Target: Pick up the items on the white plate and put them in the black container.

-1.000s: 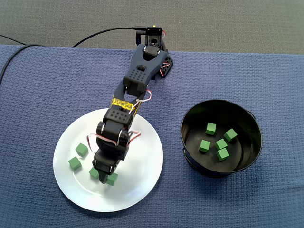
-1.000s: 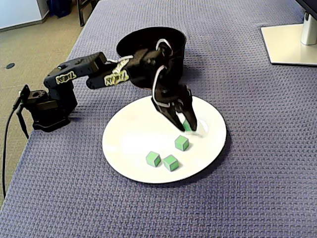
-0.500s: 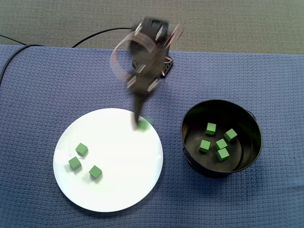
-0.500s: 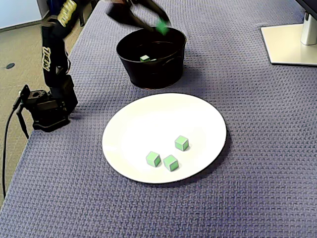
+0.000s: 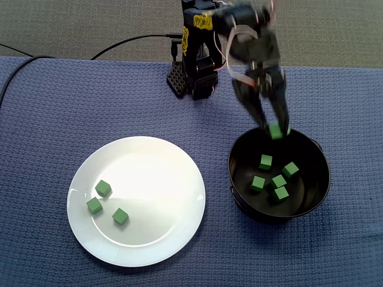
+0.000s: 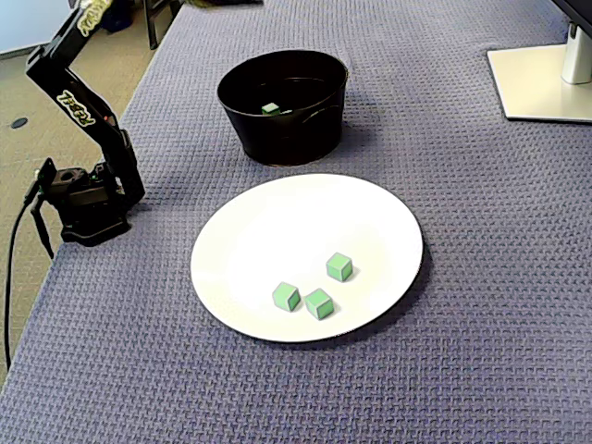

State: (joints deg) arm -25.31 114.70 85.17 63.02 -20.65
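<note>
In a fixed view, my gripper (image 5: 276, 128) hangs over the far rim of the black container (image 5: 235, 190), shut on a green cube (image 5: 276, 131). Several green cubes (image 5: 279, 180) lie on the container's floor. The white plate (image 5: 149, 173) to its left holds three green cubes (image 5: 103, 189) near its left edge. In the other fixed view, the gripper is out of frame. Only the lower arm (image 6: 72, 88) shows there, along with the plate (image 6: 277, 231), its three cubes (image 6: 319, 303) and the container (image 6: 287, 134).
The arm's base (image 5: 194, 78) stands at the cloth's far edge, with a black cable (image 5: 119, 45) trailing left. A blue woven cloth (image 5: 54, 119) covers the table. A white monitor foot (image 6: 546, 79) stands at the upper right of the other fixed view.
The gripper shut on a cube on the plate, rose with it, and has swung right over the container. Three cubes stay on the plate.
</note>
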